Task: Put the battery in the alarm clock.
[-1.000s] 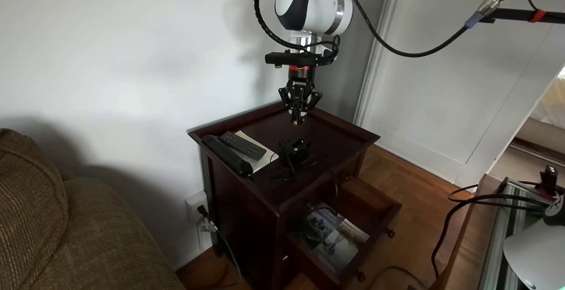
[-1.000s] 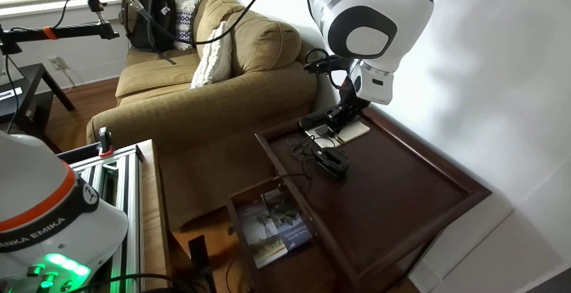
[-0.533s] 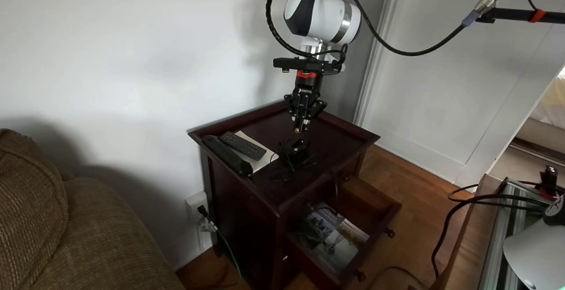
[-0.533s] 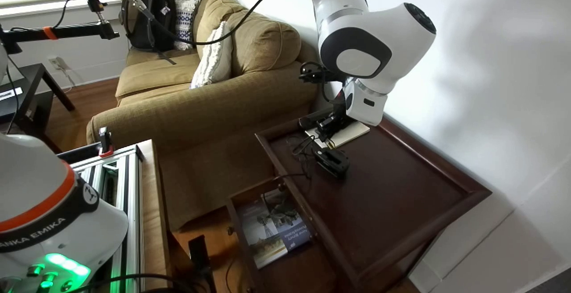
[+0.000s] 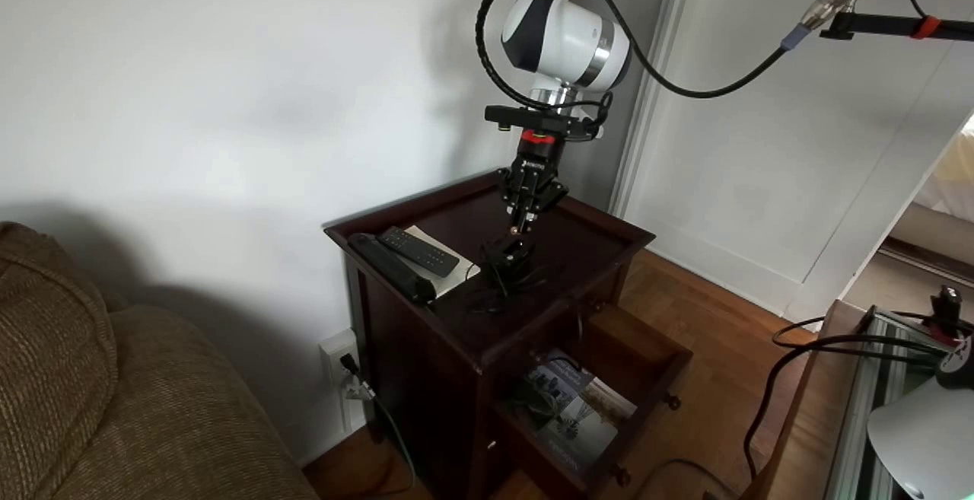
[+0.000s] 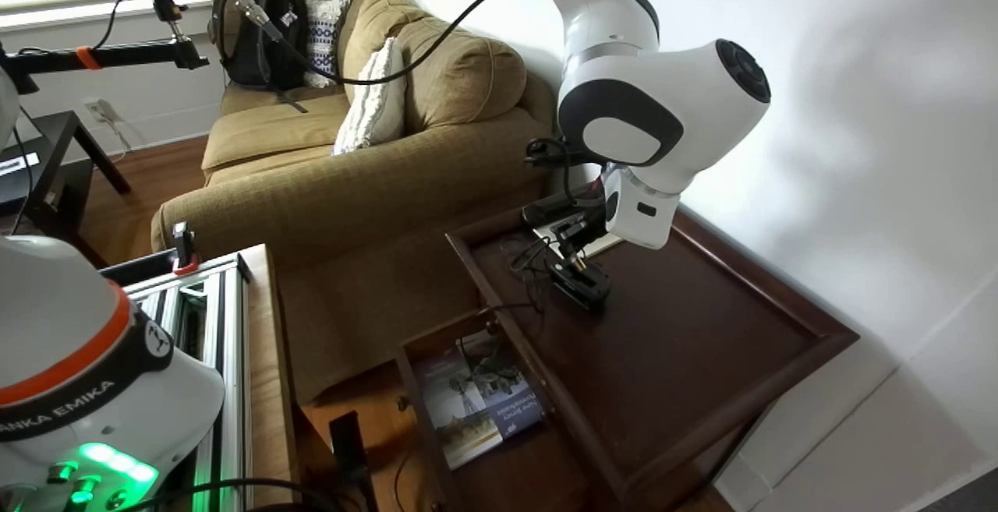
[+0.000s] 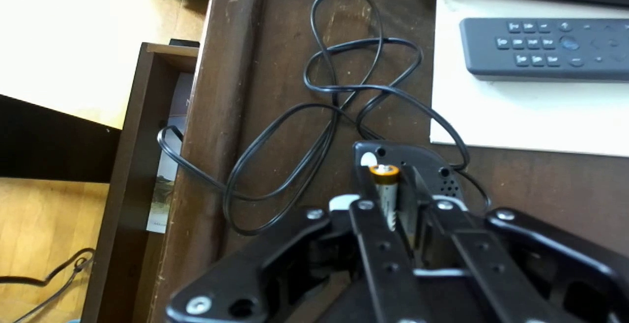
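Observation:
The alarm clock, a small black boxy thing, lies on the dark wood nightstand in both exterior views (image 5: 508, 258) (image 6: 578, 287). In the wrist view its dark back (image 7: 425, 161), with small holes, shows beyond the fingers; the rest is hidden by the gripper. My gripper (image 7: 388, 171) is shut on a battery (image 7: 386, 188) with a copper-coloured end and a grey body. The copper end points out from the fingertips. In both exterior views the gripper (image 5: 520, 220) (image 6: 573, 248) is tilted and just above the clock. I cannot tell whether the battery touches it.
A black cord (image 7: 319, 151) lies looped beside the clock and runs into the open drawer (image 6: 499, 418), which holds books. A remote (image 5: 418, 250) lies on white paper (image 7: 530, 116) with a long black object (image 5: 392, 268) beside it. The nightstand has a raised rim (image 6: 748, 278).
The arm has moved down and toward the alarm clock, and the gripper has tilted. The battery has come from a little higher up to right at the clock. The clock has not moved.

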Action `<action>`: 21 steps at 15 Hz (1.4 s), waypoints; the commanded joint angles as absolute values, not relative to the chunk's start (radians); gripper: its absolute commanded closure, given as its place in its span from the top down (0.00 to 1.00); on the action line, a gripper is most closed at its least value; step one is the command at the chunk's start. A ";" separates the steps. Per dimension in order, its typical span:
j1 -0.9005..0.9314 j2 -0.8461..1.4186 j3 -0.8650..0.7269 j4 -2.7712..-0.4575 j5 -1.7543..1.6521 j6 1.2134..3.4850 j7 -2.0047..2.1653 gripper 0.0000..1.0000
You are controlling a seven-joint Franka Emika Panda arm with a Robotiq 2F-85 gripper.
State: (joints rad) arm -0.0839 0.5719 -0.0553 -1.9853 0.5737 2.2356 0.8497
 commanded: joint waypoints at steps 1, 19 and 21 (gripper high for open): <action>-0.103 0.597 -0.042 -1.999 0.624 2.267 0.770 0.04; -0.100 0.643 -0.058 -1.985 0.776 2.313 0.548 0.04; -0.100 0.646 -0.060 -1.983 0.778 2.315 0.540 0.04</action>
State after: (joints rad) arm -0.0960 0.6288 -0.0587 -1.9891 0.7475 2.2915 0.5807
